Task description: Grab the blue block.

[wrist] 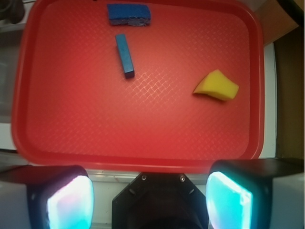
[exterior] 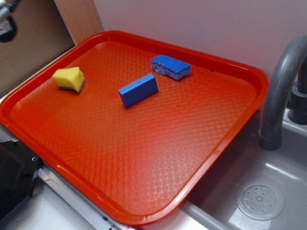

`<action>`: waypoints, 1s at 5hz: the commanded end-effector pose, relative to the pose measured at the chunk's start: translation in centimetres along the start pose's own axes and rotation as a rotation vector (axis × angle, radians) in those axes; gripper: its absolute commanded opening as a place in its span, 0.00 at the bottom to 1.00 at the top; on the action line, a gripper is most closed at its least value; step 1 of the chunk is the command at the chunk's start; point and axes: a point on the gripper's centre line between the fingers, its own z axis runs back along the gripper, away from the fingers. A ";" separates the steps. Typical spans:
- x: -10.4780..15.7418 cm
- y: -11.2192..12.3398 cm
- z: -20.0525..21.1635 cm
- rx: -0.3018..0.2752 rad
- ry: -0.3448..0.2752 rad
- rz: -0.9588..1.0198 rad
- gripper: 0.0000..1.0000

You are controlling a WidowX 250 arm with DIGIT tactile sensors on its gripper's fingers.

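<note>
So far nothing of the task is done: the blue block lies free on the orange tray, in the far half of it and a little toward the middle, standing on its long narrow side, and nothing touches it. Just beyond it, near the far rim, lies a blue sponge with a rough top; the two are close but apart. A yellow sponge rests well apart from the block, toward the other side of the tray.

In the wrist view the tool hangs above the near rim of the tray, far from the block, and its two pads stand wide with nothing between them. I judge that the whole approach, the lowering and the closing are left to do.

Counted: one blue block, two sponges, one tray, one grey tap beside a sink.
</note>
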 end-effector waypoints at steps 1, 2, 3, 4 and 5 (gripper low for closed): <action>3.5 -0.2 -1.7 -0.010 -0.034 -0.020 1.00; 6.2 -1.1 -3.6 -0.048 -0.053 -0.067 1.00; 7.8 -2.2 -5.0 -0.021 -0.045 -0.102 1.00; 9.6 -2.7 -7.0 -0.010 -0.036 -0.123 1.00; 10.7 -3.2 -9.4 -0.004 -0.004 -0.144 1.00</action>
